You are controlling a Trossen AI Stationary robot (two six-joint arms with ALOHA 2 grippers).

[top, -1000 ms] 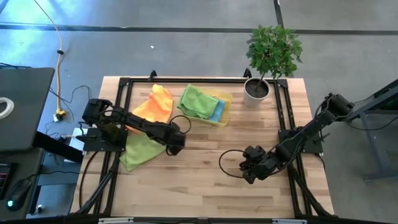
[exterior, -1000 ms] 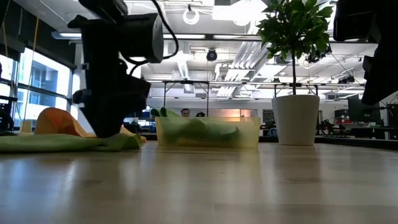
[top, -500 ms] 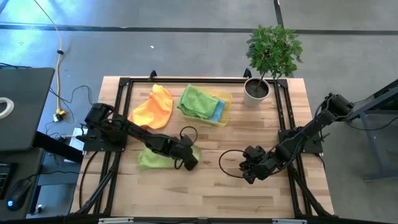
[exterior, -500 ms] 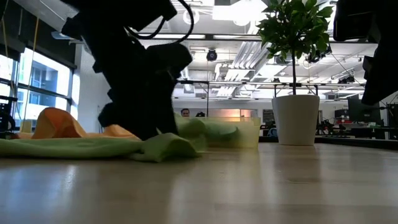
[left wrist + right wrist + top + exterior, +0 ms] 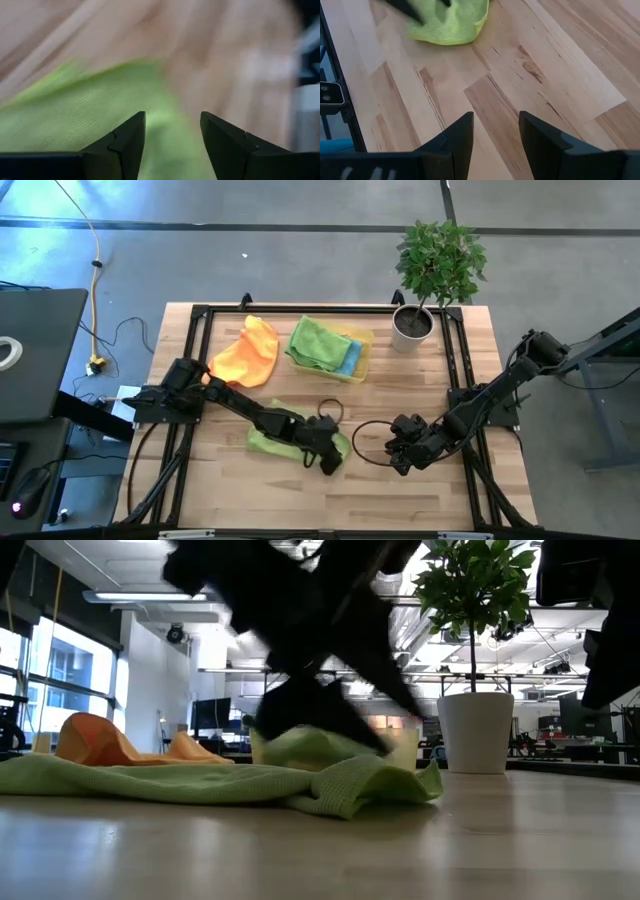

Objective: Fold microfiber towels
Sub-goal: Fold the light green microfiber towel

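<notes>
The left gripper (image 5: 330,457) is working low over the middle of the counter (image 5: 420,500), its fingers (image 5: 125,142) standing apart with the light green towel (image 5: 275,442) lying under and between them. Whether the tips are pinching a fold of cloth cannot be told; the gap between them looks clear in the left wrist view. The towel is bunched and stretched out along the counter, its near edge doubled over in a soft roll, as the low view shows.

The right gripper (image 5: 402,452) is waiting just beside the towel's end, fingers (image 5: 452,145) apart over bare wood and holding nothing.

Farther back, an orange towel (image 5: 247,352) is lying loose on the counter, and another light green towel (image 5: 318,342) is resting on a teal blue one (image 5: 350,358) in the yellow tray (image 5: 362,338). A potted plant (image 5: 435,270) is standing at the far right corner.

The step in hand is probably bringing this towel to open space and flattening it for a fold. To do that well, the cloth is better spread square first; folding it while rumpled would likely trap creases. Using the waiting arm to pin or lift the opposite corner should be keeping the soft fabric from sliding, and both corners want to travel together so the edges meet evenly.
</notes>
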